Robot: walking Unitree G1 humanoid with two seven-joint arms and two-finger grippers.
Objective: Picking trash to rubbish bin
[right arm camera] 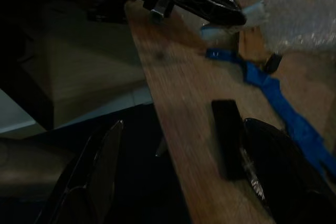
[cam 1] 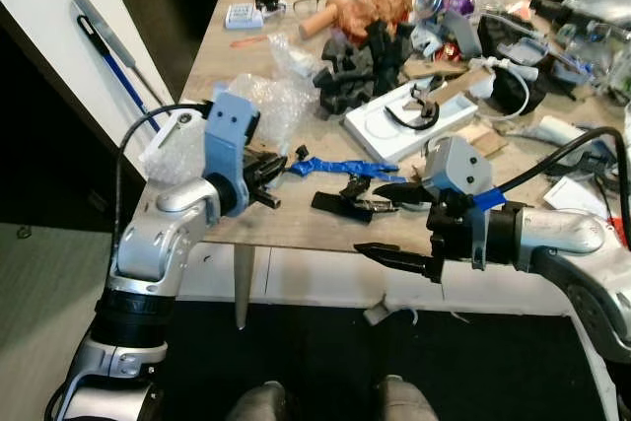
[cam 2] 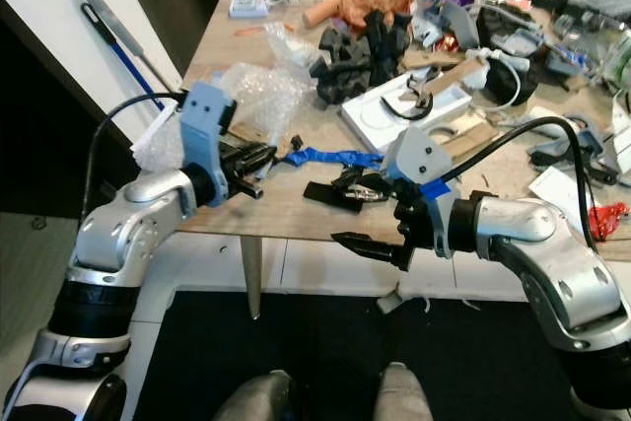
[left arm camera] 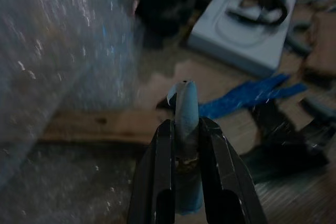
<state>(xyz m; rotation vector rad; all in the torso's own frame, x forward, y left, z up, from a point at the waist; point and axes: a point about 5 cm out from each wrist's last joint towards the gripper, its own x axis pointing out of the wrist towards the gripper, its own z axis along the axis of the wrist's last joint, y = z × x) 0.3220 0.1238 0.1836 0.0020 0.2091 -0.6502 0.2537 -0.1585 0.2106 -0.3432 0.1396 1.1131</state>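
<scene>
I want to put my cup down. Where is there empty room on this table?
Bare wood shows on the table near its front edge, between the left gripper and the blue strip. Another small patch lies beside the calculator. The right side is crowded.

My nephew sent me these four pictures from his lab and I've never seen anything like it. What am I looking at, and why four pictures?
It is a humanoid robot with two silver arms, each ending in a gripper of two black fingers. The two wide pictures come from a camera on its head, looking down at a cluttered table. The two dark close-ups come from cameras on its wrists, looking along each gripper's fingers.

The left gripper is shut on a small pale scrap, held at the table's near edge beside some bubble wrap. The right gripper is open at the table's front edge, one finger above it and one below, near a black piece.

Also on the table: a blue strip, a white box, black foam pieces and much else.
</scene>
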